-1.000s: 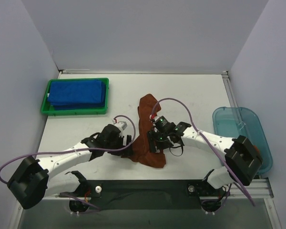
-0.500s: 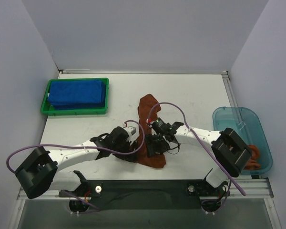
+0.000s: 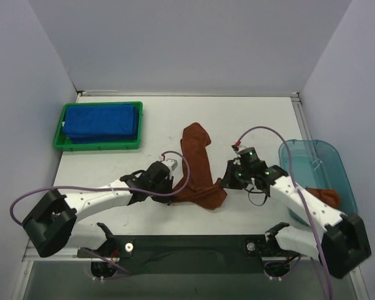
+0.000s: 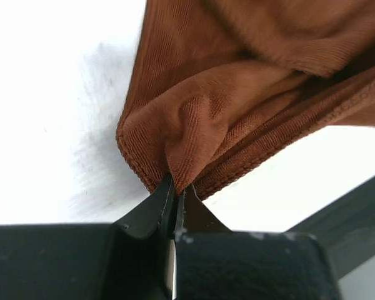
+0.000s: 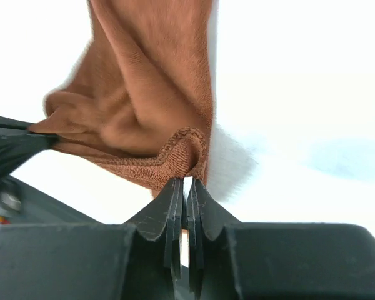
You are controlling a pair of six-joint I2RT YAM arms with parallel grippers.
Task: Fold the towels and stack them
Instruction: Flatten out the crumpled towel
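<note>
A rust-brown towel [image 3: 197, 156] lies crumpled in a long strip at the table's middle, its near end spread between my two grippers. My left gripper [image 3: 173, 185] is shut on the towel's near left corner; in the left wrist view the cloth [image 4: 237, 81] bunches out of the closed tips [image 4: 177, 189]. My right gripper [image 3: 227, 183] is shut on the near right corner, pinching the hem [image 5: 181, 140] at its tips [image 5: 186, 182]. Folded royal blue towels [image 3: 103, 120] lie stacked in the green tray [image 3: 58, 139] at the back left.
A translucent teal bin [image 3: 306, 147] stands at the right edge, with something orange-brown [image 3: 325, 195] inside it behind my right arm. The table's dark front rail [image 3: 187, 245] runs just beyond the towel's near end. Grey walls enclose the table on three sides.
Both grippers have shut on the brown towel's near end. The right arm has swung right, drawing that end wider; the left gripper has shifted a little toward the cloth.
</note>
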